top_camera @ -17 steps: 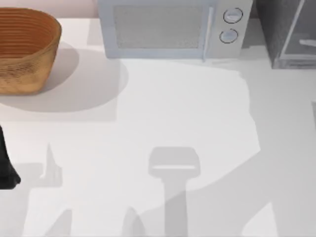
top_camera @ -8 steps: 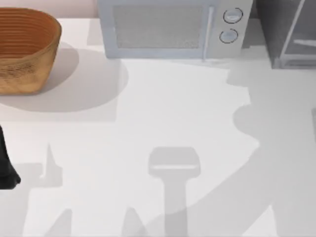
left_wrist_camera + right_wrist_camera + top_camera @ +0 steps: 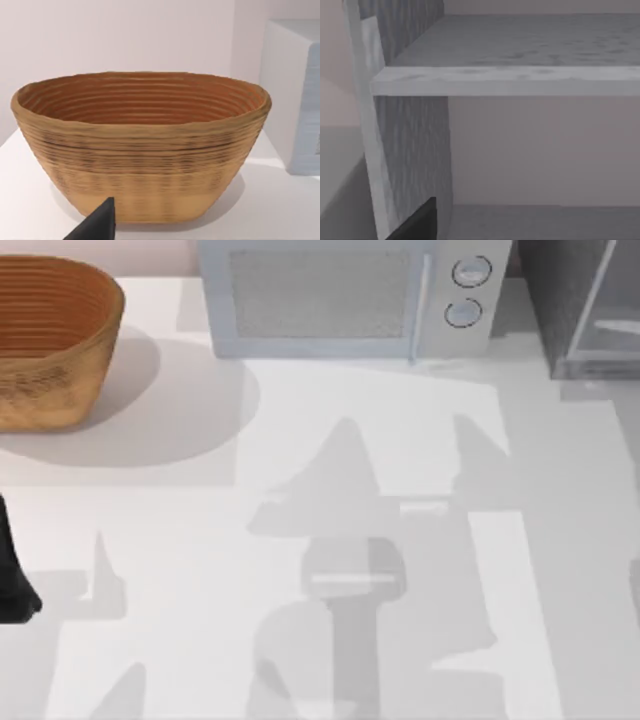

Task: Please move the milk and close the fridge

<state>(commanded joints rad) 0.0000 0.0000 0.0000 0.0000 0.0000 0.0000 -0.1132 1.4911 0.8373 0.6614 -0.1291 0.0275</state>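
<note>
The fridge (image 3: 560, 300) stands at the table's back right corner, its speckled grey side facing the microwave and its pale door frame (image 3: 598, 300) angled outward. The right wrist view looks into the fridge (image 3: 415, 145) from close by, onto a grey shelf (image 3: 520, 80) with bare space beneath it; a dark tip of my right gripper (image 3: 417, 225) shows at the picture's lower edge. The milk is out of view. My left arm (image 3: 12, 570) rests at the table's left edge, and a dark tip of my left gripper (image 3: 97, 225) points at the basket.
A woven basket (image 3: 50, 340) (image 3: 140, 150) sits at the back left. A white microwave (image 3: 340, 295) with two round knobs stands at the back centre, its side also seen beside the basket (image 3: 297, 100). Arm shadows lie across the white table (image 3: 150, 520).
The broad shadow over the table's right side has shifted into a pointed shape across the middle. The basket, microwave, fridge and left arm stay where they were.
</note>
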